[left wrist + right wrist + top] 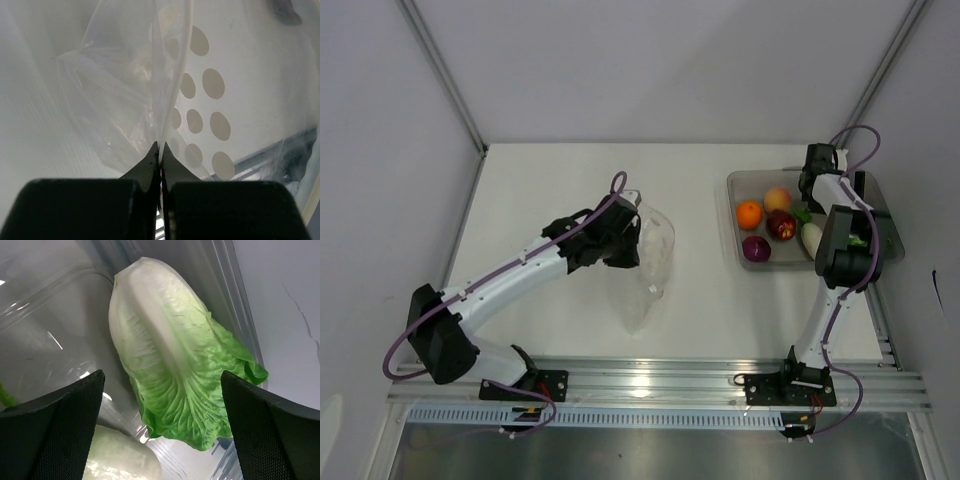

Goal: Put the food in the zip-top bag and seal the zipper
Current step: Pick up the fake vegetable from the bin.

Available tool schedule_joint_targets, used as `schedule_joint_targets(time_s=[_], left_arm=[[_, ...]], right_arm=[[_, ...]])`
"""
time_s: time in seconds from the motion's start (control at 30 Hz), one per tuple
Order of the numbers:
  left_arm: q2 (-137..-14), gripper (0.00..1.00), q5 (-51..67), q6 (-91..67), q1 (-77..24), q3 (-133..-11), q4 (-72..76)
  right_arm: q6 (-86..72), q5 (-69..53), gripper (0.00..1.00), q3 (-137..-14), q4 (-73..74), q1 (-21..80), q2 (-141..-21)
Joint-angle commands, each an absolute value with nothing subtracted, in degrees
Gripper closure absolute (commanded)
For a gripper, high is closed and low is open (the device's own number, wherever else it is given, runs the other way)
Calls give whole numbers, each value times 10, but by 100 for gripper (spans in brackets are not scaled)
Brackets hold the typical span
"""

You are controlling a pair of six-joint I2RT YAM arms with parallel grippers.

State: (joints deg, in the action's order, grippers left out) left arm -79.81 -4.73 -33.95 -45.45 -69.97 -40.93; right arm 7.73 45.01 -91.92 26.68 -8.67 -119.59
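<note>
While the left gripper (160,150) has its fingers pressed together on one edge of the single zip-top bag (650,265), the pouch lies mid-table (550,180), crinkled, with nothing inside. The right gripper (162,385) hangs with its fingers spread wide on either side of the one cabbage (175,370), touching nothing. One clear tray (732,190) at the right holds six pieces: the cabbage, one orange (749,214), one peach (778,198), one dark red fruit (781,226), one purple fruit (756,249) and one white radish (811,237).

White-shelled left arm (510,272) and right arm (817,325), black joints, purple cables looped alongside
</note>
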Motion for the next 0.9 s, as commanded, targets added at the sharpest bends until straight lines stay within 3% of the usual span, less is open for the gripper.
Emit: schedule_joint_targets(time_s=[0.0,0.67,0.77,0.8,0.87], left_arm=[[-808,99,-31,-326,-451,-724,-397],[-817,99,-24,-320,-452,-735,-400],[-816,100,-25,-320,-452,-733,-400],[-815,99,-25,-320,-451,-734,-400],[-814,100,-29,-320,-452,-730,-400]], right_arm=[[70,461,1,-918,255,-97,-1209],[57,499,1,-925,243,-119,-1263],[35,517,17,-937,257,-118,-1262],[31,518,28,-939,261,-118,-1260],[25,509,34,-940,264,-118,-1251]])
